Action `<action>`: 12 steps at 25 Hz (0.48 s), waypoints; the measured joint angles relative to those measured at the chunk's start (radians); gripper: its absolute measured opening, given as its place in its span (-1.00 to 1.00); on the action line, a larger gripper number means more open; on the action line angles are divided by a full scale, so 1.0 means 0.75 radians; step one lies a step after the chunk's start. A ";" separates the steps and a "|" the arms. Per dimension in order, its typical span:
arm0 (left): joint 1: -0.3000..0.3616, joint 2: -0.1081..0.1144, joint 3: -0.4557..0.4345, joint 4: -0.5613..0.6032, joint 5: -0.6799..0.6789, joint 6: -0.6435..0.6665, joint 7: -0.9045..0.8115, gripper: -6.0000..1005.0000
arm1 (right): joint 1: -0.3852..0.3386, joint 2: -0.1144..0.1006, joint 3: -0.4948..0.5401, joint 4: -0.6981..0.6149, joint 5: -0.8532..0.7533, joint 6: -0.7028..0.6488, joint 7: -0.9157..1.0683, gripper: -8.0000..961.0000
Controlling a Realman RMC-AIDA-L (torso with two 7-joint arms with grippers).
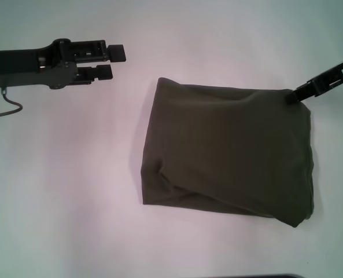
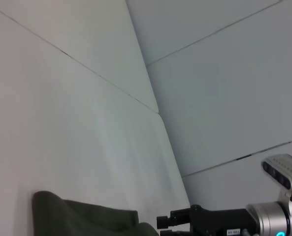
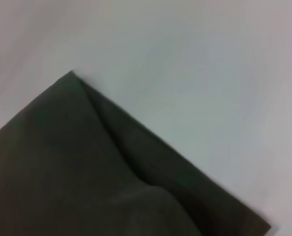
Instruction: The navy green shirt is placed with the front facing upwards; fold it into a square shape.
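Head view: the olive green shirt (image 1: 229,153) lies folded into a rough rectangle on the white table (image 1: 61,191), right of centre. Only plain olive cloth shows on top; no lettering or collar visible. Near edge runs slightly slanted, with a soft crease crossing the lower part and a small bulge at the near left corner.

My right gripper (image 1: 294,96) sits at the far right corner of the folded shirt, tip touching or just meeting the cloth there. The fingers are part open at the fabric edge, but I cannot tell whether they actually have hold of it. Right wrist view gives only a folded corner of the shirt (image 3: 86,167) with layered edges against the table; own fingers not in frame.

My left gripper (image 1: 114,61) hangs over bare table, well to the left of the shirt and apart from it. Fingers parted, a clear gap between them, nothing held. Left wrist view shows one corner of the shirt (image 2: 81,216) and the other arm beyond.
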 joint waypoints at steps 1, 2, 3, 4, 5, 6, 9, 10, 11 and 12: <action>-0.001 0.000 0.000 0.000 0.000 0.000 0.000 0.44 | -0.001 0.002 0.000 0.000 0.000 0.001 -0.022 -0.07; -0.003 0.000 0.000 0.000 0.000 -0.001 -0.001 0.44 | -0.002 0.005 0.000 0.000 0.000 0.001 -0.052 -0.06; -0.005 0.000 0.000 0.000 0.000 -0.001 -0.001 0.44 | -0.003 0.007 -0.001 0.001 0.000 0.002 -0.073 -0.05; -0.006 0.000 0.000 0.000 0.000 -0.001 -0.002 0.44 | -0.003 0.008 -0.001 0.002 0.000 0.003 -0.088 -0.05; -0.007 -0.001 0.000 0.000 0.000 -0.001 -0.002 0.44 | -0.003 0.008 -0.002 0.004 0.000 0.005 -0.094 -0.04; -0.008 -0.001 0.000 0.000 0.000 -0.002 -0.002 0.44 | -0.004 0.008 -0.002 0.007 0.000 0.007 -0.099 -0.03; -0.009 -0.004 0.000 0.000 0.000 -0.002 -0.002 0.44 | -0.004 0.005 -0.003 0.015 -0.001 0.010 -0.103 -0.01; -0.009 -0.004 0.000 0.000 0.000 -0.002 -0.002 0.44 | -0.004 0.004 -0.004 0.021 -0.003 0.010 -0.103 0.00; -0.010 -0.005 0.000 0.000 0.000 -0.002 -0.003 0.44 | -0.004 0.003 -0.005 0.027 -0.006 0.010 -0.103 0.01; -0.010 -0.005 0.000 0.000 0.000 -0.002 -0.003 0.44 | -0.004 0.003 -0.007 0.035 -0.012 0.008 -0.103 0.02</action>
